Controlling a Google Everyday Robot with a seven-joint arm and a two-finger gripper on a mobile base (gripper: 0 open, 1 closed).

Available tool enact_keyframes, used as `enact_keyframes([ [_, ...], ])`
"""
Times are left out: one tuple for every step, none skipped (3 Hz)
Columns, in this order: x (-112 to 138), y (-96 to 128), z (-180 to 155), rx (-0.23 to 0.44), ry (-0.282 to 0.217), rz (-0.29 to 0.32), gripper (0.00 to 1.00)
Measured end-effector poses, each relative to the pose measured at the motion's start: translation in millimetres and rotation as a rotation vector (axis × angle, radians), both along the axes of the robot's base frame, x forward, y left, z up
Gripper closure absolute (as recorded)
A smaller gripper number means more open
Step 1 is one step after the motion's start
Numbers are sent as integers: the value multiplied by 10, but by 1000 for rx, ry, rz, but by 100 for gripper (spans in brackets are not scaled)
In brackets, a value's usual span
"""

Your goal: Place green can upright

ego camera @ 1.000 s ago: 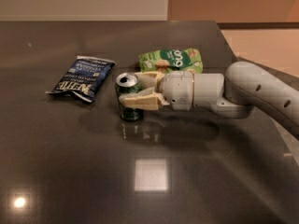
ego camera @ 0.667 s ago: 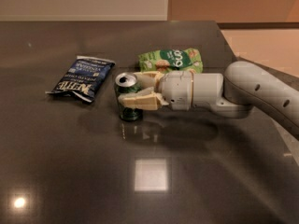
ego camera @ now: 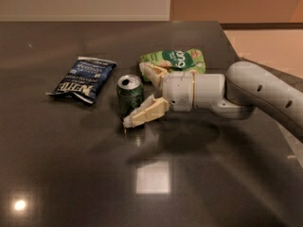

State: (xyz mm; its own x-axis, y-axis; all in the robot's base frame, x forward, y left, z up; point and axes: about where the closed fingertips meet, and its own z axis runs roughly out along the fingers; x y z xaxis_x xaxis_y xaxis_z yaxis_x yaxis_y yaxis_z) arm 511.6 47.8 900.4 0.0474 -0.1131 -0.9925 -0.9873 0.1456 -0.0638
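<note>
The green can (ego camera: 129, 98) stands upright on the dark table (ego camera: 71, 164), silver top with pull tab facing up. My gripper (ego camera: 135, 95) reaches in from the right at table height and is open. One cream finger (ego camera: 147, 112) lies in front of the can and the other finger (ego camera: 154, 72) is behind it. The can sits near the fingertips, between them. I cannot tell whether the front finger still touches it.
A dark blue snack bag (ego camera: 83, 78) lies left of the can. A light green snack bag (ego camera: 182, 59) lies behind my gripper's wrist. The table's right edge (ego camera: 236, 56) runs close behind my arm (ego camera: 265, 96).
My fingers were shut around the can; they have now spread apart. The can stays standing in about the same spot.
</note>
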Motion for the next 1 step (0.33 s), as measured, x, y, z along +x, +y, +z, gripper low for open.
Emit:
enact_keyframes([
  [0,1,0,0,0,0,0],
])
